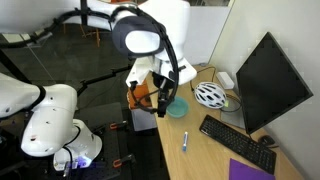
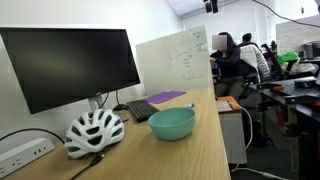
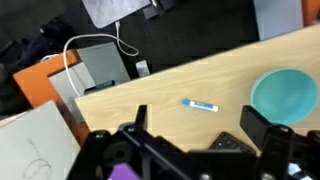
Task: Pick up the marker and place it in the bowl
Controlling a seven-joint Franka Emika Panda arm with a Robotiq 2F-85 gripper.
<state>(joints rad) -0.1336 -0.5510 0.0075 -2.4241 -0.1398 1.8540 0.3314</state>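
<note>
Jaws spread wide and empty, the end effector (image 3: 196, 128) hovers over the table (image 3: 150, 95), the marker (image 3: 200, 104) lying loose just ahead, its long axis running across the jaw gap toward the bowl (image 3: 285, 95) alongside; a wrist turn looks likely before descent

The white arm (image 1: 140, 35) arched high and folded down near the end edge of the table (image 1: 195, 165). The gripper (image 3: 195, 135) hung above the tabletop, its black fingers (image 3: 255, 125) spread wide apart.
</note>
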